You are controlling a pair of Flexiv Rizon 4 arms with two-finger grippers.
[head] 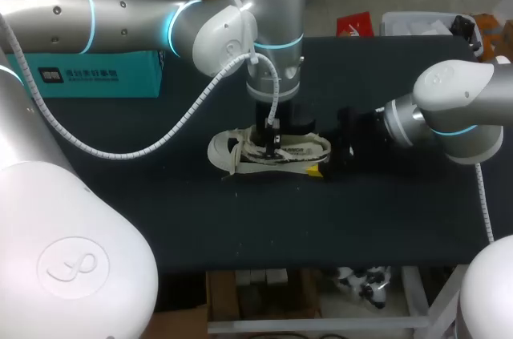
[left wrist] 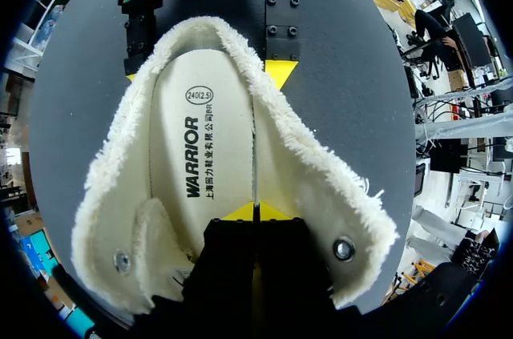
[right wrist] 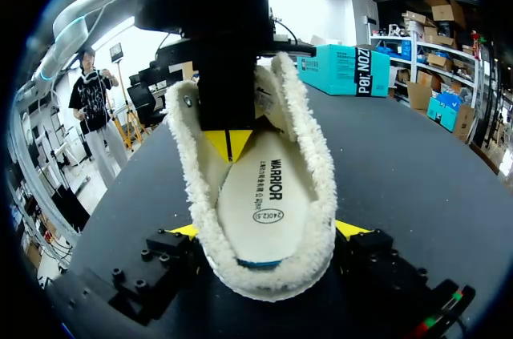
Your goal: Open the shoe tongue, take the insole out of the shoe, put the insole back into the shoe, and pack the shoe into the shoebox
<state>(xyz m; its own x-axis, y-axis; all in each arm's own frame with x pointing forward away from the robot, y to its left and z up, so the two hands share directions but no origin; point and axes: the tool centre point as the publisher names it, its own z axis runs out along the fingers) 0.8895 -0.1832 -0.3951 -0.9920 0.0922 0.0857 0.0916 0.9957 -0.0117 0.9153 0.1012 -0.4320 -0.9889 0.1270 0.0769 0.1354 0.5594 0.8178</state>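
Note:
A cream fleece-lined shoe [head: 268, 152] lies on its sole in the middle of the black table, its tongue folded open. The white printed insole [left wrist: 200, 147] [right wrist: 256, 199] lies flat inside it. My left gripper [head: 273, 144] [left wrist: 256, 212] points straight down into the shoe, shut, with its yellow tips [right wrist: 228, 143] on the insole near its edge; nothing is visibly pinched between them. My right gripper [head: 321, 167] [right wrist: 268, 231] straddles one end of the shoe [right wrist: 264, 275], a finger pressed against each side. The teal shoebox [head: 88, 74] [right wrist: 349, 66] stands at the table's back left.
The table [head: 385, 219] is covered in black cloth. A white coiled cable [head: 160, 143] hangs from my left arm over the table's left part.

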